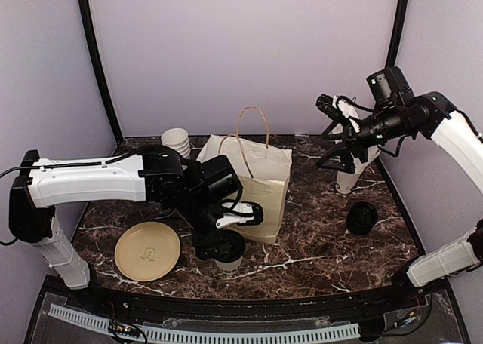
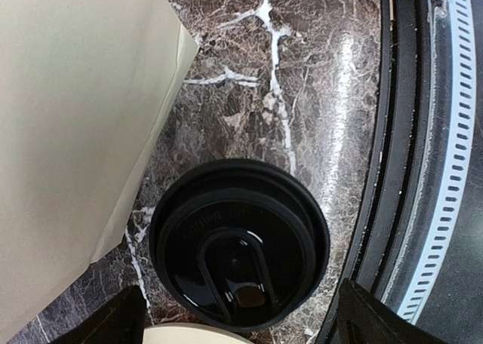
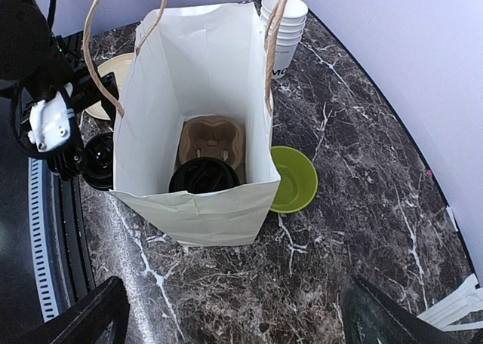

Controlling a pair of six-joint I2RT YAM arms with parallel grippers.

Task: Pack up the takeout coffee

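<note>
A takeout coffee (image 2: 239, 244), a white cup with a black lid, stands on the marble table just in front of the paper bag (image 1: 253, 185). My left gripper (image 2: 241, 323) hangs directly over it, open, one finger on each side of the lid and a gap on both sides. In the top view the gripper (image 1: 223, 244) hides only part of the lid. My right gripper (image 3: 241, 321) is open and empty, raised to the right of the bag (image 3: 204, 95). Inside the bag a cardboard carrier (image 3: 213, 136) holds another black-lidded cup (image 3: 204, 176).
A tan plate (image 1: 147, 251) lies left of the cup, close to the left gripper. A stack of lidless white cups (image 1: 176, 142) stands behind the bag, with a green bowl (image 3: 294, 178) beside it. A black round object (image 1: 362, 218) and a white object (image 1: 351, 176) are at the right.
</note>
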